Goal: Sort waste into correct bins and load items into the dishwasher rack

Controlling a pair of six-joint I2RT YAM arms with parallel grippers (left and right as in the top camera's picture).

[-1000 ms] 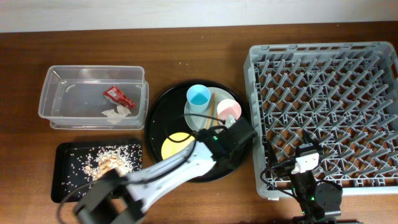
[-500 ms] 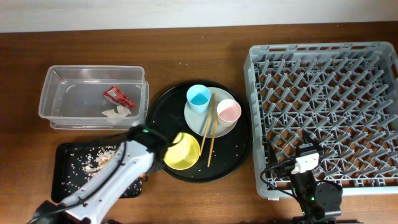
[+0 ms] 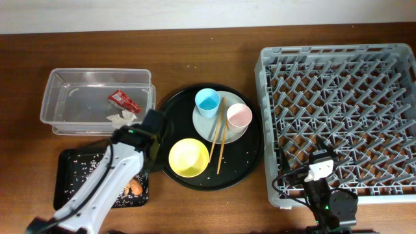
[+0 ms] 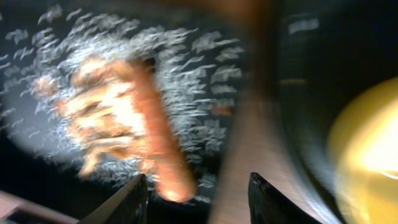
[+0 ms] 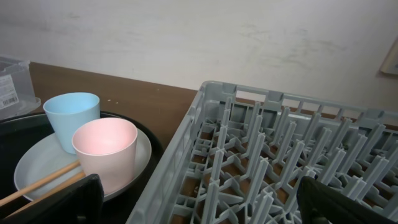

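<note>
The orange-brown sausage-like stick lies on the flat black rectangular tray, across a heap of pale food scraps with rice-like bits scattered round them. In the blurred left wrist view the left gripper hangs above the tray with its two dark fingers parted and nothing between the pads. The stick's lower end shows in the gap, nearer the picture's left finger, and it rests on the tray rather than in a grasp. From overhead the stick sits at the tray's right end, just beside the left arm, near the rim of the large round black tray. The clear rectangular plastic tub on the brown wooden table holds the small red wrapper and the crumpled white tissue. On the round tray stand the yellow bowl and the pale round plate, which carries the light blue cup, the pink cup and the pair of wooden chopsticks laid between them. The large square grey plastic rack has no dishes in it. The right gripper sits at the rack's near edge, fingers spread wide, grasping nothing
</note>
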